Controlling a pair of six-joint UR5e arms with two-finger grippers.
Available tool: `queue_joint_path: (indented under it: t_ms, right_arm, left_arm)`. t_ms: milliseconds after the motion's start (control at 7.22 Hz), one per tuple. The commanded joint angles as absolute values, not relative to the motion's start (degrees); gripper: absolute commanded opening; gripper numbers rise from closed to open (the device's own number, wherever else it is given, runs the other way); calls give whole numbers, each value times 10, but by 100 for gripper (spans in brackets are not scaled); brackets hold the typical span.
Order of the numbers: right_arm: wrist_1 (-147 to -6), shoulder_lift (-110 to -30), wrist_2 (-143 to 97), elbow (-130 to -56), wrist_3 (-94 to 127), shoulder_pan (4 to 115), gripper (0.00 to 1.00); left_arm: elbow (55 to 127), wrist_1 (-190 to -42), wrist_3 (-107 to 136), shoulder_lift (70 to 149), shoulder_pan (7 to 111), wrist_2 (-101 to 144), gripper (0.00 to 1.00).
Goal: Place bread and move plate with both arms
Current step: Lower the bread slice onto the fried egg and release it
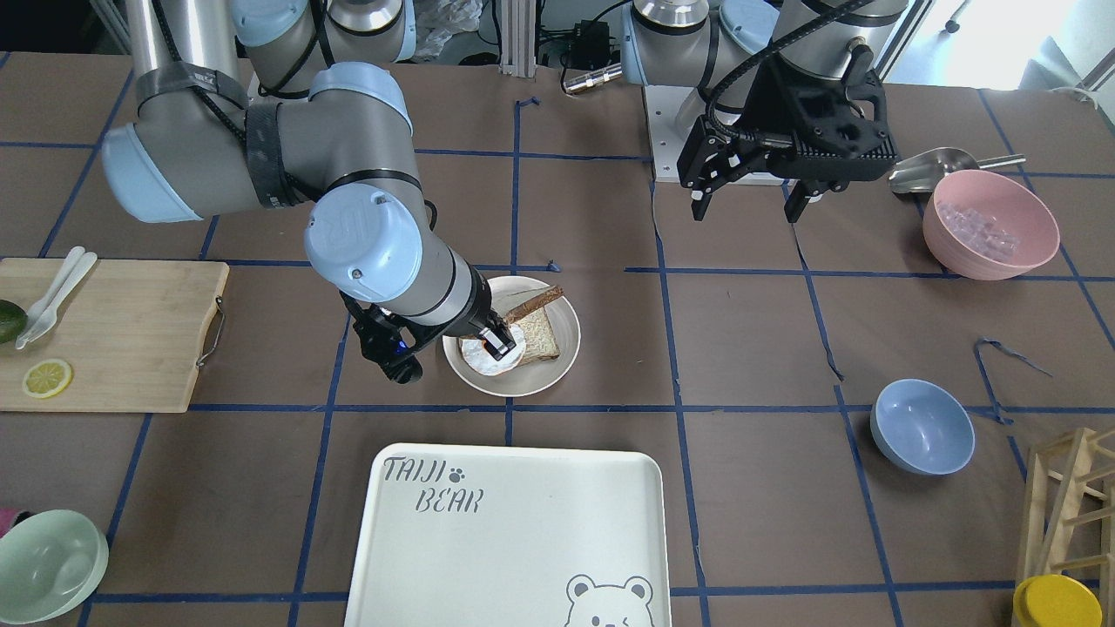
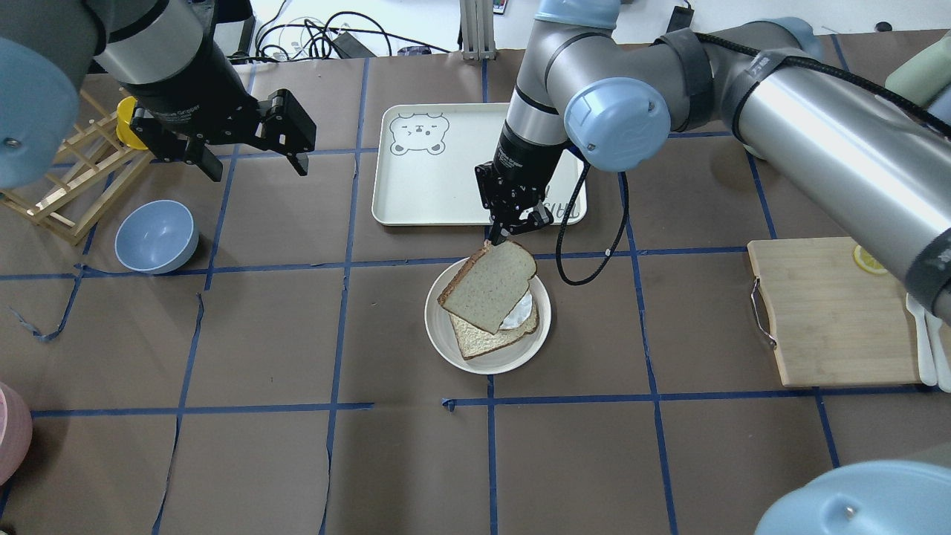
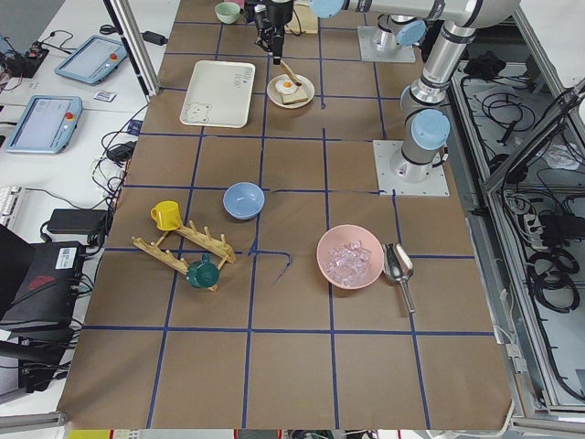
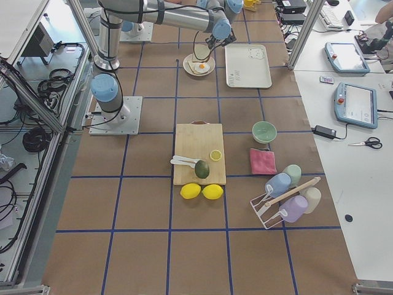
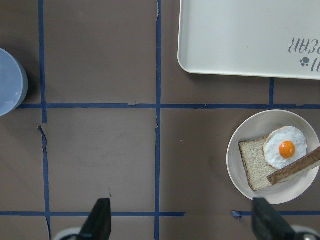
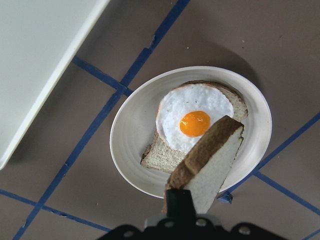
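One pale, brown-crusted bread slice (image 2: 490,286) aslant between clenched right jaws; left jaws agape.

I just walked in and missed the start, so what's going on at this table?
The right pincer is shut on the bread, holding it tilted over the plate, where toast topped with a fried egg already lies. The bread is not yet released. The left pincer hangs open above the table, off to the side, holding nothing. The plate sits on the table near the tray.
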State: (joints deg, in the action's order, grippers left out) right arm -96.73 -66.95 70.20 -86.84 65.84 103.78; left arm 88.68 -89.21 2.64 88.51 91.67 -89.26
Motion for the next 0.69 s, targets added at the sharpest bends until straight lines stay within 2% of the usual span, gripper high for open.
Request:
queue_joint_path:
  t_ms: [0,554]
  right_arm:
    - [-969,-664,692,-882,683,1038,0]
    - [-964,-662,700,-886,672,1029,0]
  left_arm:
    - [887,-892,26,885,917,-893,100]
    - [887,-892,26,885,917,-893,100]
